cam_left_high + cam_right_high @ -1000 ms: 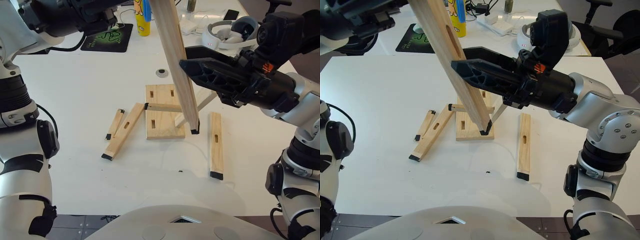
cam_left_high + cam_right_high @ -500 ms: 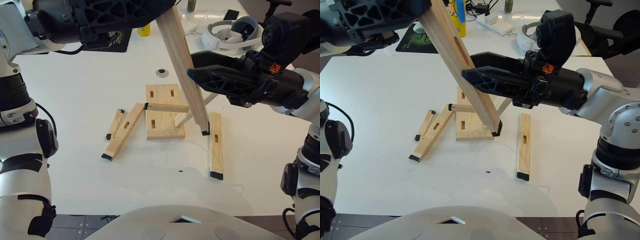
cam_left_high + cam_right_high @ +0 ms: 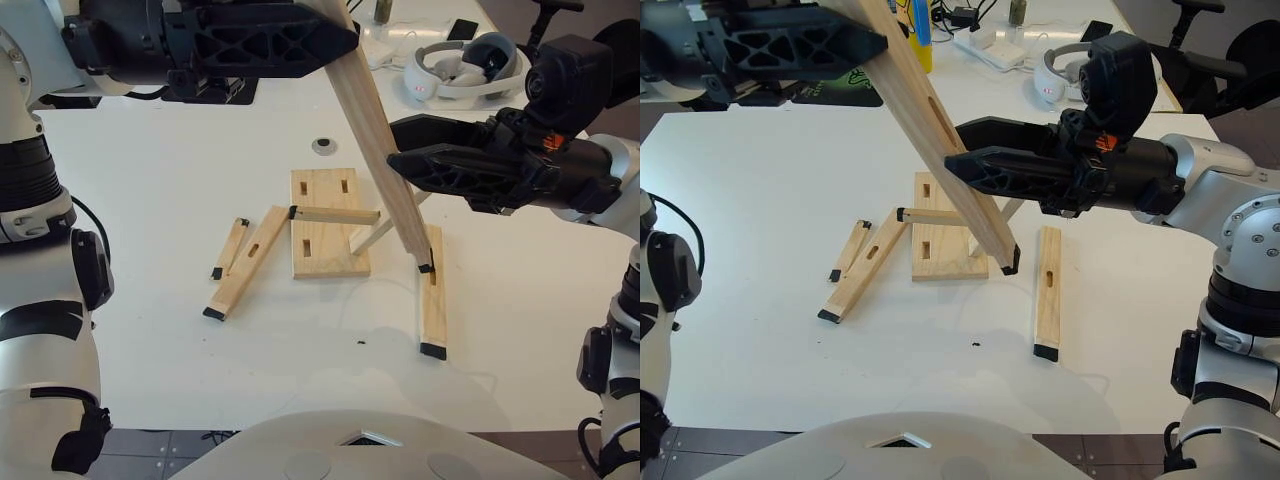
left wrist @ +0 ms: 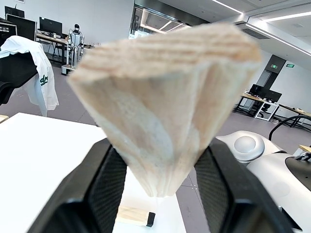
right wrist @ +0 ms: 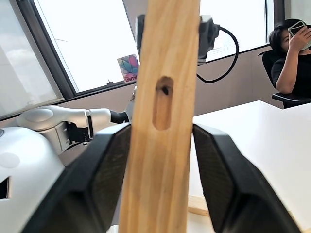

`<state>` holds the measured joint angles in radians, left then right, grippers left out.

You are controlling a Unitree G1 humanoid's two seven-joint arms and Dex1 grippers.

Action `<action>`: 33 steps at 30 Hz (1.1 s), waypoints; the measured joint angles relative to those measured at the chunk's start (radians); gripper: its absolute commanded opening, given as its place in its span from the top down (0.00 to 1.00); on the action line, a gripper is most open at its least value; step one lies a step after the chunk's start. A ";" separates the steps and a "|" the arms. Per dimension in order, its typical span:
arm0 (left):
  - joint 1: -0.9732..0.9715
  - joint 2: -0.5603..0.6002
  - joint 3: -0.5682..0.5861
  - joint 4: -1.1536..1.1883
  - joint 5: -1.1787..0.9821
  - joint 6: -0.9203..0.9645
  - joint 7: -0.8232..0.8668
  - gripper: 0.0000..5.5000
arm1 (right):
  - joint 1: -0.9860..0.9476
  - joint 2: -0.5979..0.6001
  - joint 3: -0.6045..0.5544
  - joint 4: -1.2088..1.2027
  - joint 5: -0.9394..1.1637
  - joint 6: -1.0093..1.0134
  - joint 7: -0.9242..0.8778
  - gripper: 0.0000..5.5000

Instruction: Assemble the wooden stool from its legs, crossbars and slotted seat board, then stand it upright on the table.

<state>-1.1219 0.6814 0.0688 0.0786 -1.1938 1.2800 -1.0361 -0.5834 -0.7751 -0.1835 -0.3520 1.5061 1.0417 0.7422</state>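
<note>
A long slotted wooden leg (image 3: 385,150) slants over the table, its black-capped foot hanging well above it; another leg (image 3: 432,310) lies flat on the right. My left gripper (image 3: 345,40) is shut on the top end of the slanted leg (image 4: 165,107). At mid-length my right gripper (image 3: 393,158) is shut on it, one finger (image 5: 107,184) pressed to each side near the slot (image 5: 164,103). The slotted seat board (image 3: 318,250) lies flat, with a crossbar (image 3: 335,214) across it and a leg standing up from its right edge.
A fourth leg (image 3: 248,262) and a short crossbar (image 3: 231,248) lie left of the board. A round grommet (image 3: 324,146) sits behind it. At the table's back are a VR headset, a yellow bottle (image 3: 918,40) and a dark mouse pad (image 3: 855,85).
The held leg has swung right: its foot went from the board's front right corner toward the leg lying on the right. Both grippers shifted right with it, the left coming further into view.
</note>
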 measured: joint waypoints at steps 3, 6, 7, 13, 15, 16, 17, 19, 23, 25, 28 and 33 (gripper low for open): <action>-0.002 0.000 0.002 -0.007 0.007 0.008 0.000 0.63 | 0.002 -0.004 0.000 -0.002 -0.007 0.000 0.007 0.57; -0.001 -0.001 0.021 -0.013 0.006 0.021 0.002 0.63 | 0.016 -0.013 -0.010 -0.001 -0.009 0.000 0.014 0.50; -0.001 -0.001 0.030 -0.016 0.004 0.023 0.002 0.63 | 0.025 -0.022 -0.017 0.001 -0.012 0.000 0.014 0.47; 0.005 0.000 0.083 -0.042 -0.025 0.054 0.023 0.63 | 0.068 -0.054 -0.082 0.009 -0.012 -0.002 0.015 0.32; 0.012 0.002 0.096 -0.047 -0.029 0.064 0.032 0.63 | 0.083 -0.057 -0.108 0.013 -0.017 -0.007 0.012 0.26; 0.019 0.010 0.105 -0.047 -0.032 0.067 0.033 0.63 | 0.093 -0.069 -0.137 0.023 -0.017 -0.012 0.010 0.22; 0.022 0.018 0.112 -0.047 -0.032 0.068 0.035 0.63 | 0.099 -0.078 -0.163 0.033 -0.016 -0.015 0.008 0.19; 0.034 0.047 0.128 -0.055 -0.033 0.075 0.035 0.63 | 0.141 -0.105 -0.248 0.060 -0.007 -0.019 0.008 0.20; 0.056 0.121 0.160 -0.061 -0.031 0.088 0.030 0.63 | 0.343 -0.144 -0.424 0.066 -0.039 -0.010 0.047 0.29; 0.059 0.151 0.176 -0.064 -0.030 0.090 0.032 0.63 | 0.553 -0.136 -0.479 0.021 -0.081 0.005 0.108 0.36; 0.059 0.188 0.196 -0.068 -0.032 0.096 0.032 0.63 | 0.803 -0.092 -0.469 -0.051 -0.175 0.001 0.183 0.43; 0.046 0.330 0.178 -0.049 0.023 0.093 -0.049 0.63 | 1.106 0.131 -0.137 -0.289 -0.419 -0.113 0.087 0.58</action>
<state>-1.0756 1.0117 0.2471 0.0299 -1.1710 1.3729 -1.0851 0.5230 -0.6444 -0.3205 -0.6408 1.0870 0.9283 0.8293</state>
